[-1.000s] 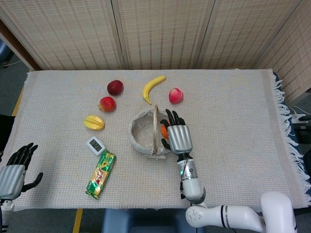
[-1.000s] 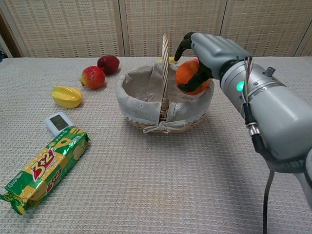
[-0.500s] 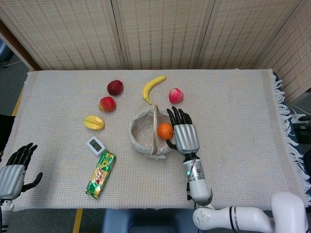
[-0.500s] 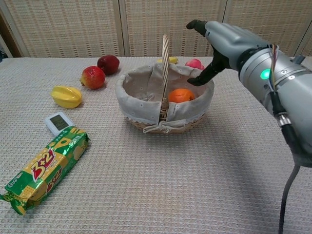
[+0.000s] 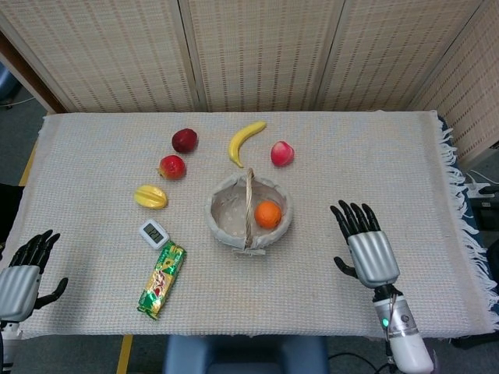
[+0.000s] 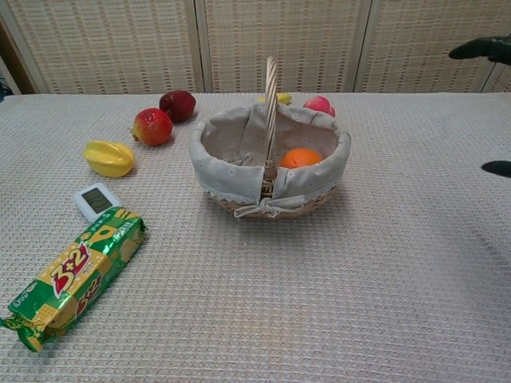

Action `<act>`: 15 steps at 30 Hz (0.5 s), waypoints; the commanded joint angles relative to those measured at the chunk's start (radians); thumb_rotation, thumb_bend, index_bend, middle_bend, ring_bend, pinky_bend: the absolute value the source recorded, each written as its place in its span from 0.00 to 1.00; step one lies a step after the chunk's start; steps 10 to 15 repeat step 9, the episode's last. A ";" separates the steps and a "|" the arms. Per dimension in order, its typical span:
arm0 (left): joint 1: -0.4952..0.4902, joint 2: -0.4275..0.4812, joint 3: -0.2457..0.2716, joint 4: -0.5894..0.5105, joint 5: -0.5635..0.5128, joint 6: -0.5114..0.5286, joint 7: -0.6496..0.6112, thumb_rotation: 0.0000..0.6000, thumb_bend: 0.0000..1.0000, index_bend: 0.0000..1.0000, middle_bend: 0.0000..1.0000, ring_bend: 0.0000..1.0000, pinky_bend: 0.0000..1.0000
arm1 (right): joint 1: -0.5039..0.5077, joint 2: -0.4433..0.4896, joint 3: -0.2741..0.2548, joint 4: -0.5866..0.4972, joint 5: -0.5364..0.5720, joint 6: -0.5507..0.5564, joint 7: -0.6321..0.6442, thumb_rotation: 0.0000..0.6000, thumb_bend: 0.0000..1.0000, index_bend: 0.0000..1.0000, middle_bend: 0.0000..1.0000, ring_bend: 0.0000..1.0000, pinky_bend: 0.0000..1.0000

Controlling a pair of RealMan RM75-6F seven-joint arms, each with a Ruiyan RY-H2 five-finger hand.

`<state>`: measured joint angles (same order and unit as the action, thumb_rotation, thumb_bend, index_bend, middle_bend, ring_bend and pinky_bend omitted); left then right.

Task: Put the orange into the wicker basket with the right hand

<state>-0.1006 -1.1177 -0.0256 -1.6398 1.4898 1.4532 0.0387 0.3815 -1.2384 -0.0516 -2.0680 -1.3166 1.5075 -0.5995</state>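
One orange (image 5: 267, 214) lying inside one wicker basket (image 5: 224, 227), right of handle, on cloth lining. Right hand (image 5: 365, 248) hovering well right of basket, fingers spread, holding nothing; chest view catching only dark fingertips at frame edge. Left hand (image 5: 21, 274) hovering at table's near left corner, fingers apart, seemingly empty though partly cut off. Around basket: one red apple, one pomegranate, one peach (image 5: 282, 153), one banana (image 5: 245, 141), one starfruit (image 5: 150, 196), one timer (image 5: 154, 233), one snack pack (image 5: 161, 280).
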 commanded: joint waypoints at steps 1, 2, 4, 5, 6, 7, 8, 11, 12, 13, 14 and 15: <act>0.001 -0.004 0.001 0.005 0.008 0.007 0.005 1.00 0.33 0.00 0.00 0.00 0.11 | -0.148 0.078 -0.144 0.069 -0.175 0.098 0.158 1.00 0.12 0.00 0.00 0.00 0.01; 0.002 -0.005 0.002 0.007 0.011 0.009 0.007 1.00 0.33 0.00 0.00 0.00 0.11 | -0.169 0.077 -0.156 0.099 -0.198 0.115 0.182 1.00 0.12 0.00 0.00 0.00 0.01; 0.002 -0.006 0.002 0.009 0.015 0.012 0.010 1.00 0.33 0.00 0.00 0.00 0.11 | -0.210 0.063 -0.167 0.182 -0.243 0.154 0.232 1.00 0.12 0.00 0.00 0.00 0.01; 0.002 -0.007 0.002 0.010 0.017 0.014 0.010 1.00 0.33 0.00 0.00 0.00 0.11 | -0.225 0.054 -0.165 0.220 -0.257 0.171 0.251 1.00 0.12 0.00 0.00 0.00 0.01; 0.002 -0.007 0.002 0.011 0.018 0.015 0.009 1.00 0.33 0.00 0.00 0.00 0.11 | -0.240 0.041 -0.160 0.258 -0.268 0.188 0.273 1.00 0.12 0.00 0.00 0.00 0.01; 0.003 -0.008 0.003 0.012 0.019 0.015 0.008 1.00 0.33 0.00 0.00 0.00 0.11 | -0.258 0.024 -0.155 0.304 -0.275 0.204 0.306 1.00 0.12 0.00 0.00 0.00 0.01; 0.003 -0.008 0.003 0.013 0.019 0.016 0.007 1.00 0.33 0.00 0.00 0.00 0.11 | -0.269 0.018 -0.156 0.327 -0.275 0.205 0.328 1.00 0.12 0.00 0.00 0.00 0.01; 0.002 -0.008 0.002 0.013 0.020 0.016 0.006 1.00 0.33 0.00 0.00 0.00 0.11 | -0.275 0.016 -0.156 0.342 -0.273 0.199 0.343 1.00 0.12 0.00 0.00 0.00 0.01; 0.002 -0.008 0.002 0.013 0.020 0.016 0.006 1.00 0.33 0.00 0.00 0.00 0.11 | -0.275 0.016 -0.156 0.342 -0.273 0.199 0.343 1.00 0.12 0.00 0.00 0.00 0.01; 0.002 -0.008 0.002 0.013 0.020 0.016 0.006 1.00 0.33 0.00 0.00 0.00 0.11 | -0.275 0.016 -0.156 0.342 -0.273 0.199 0.343 1.00 0.12 0.00 0.00 0.00 0.01; 0.002 -0.008 0.002 0.013 0.020 0.016 0.006 1.00 0.33 0.00 0.00 0.00 0.11 | -0.275 0.016 -0.156 0.342 -0.273 0.199 0.343 1.00 0.12 0.00 0.00 0.00 0.01; 0.002 -0.008 0.002 0.013 0.020 0.016 0.006 1.00 0.33 0.00 0.00 0.00 0.11 | -0.275 0.016 -0.156 0.342 -0.273 0.199 0.343 1.00 0.12 0.00 0.00 0.00 0.01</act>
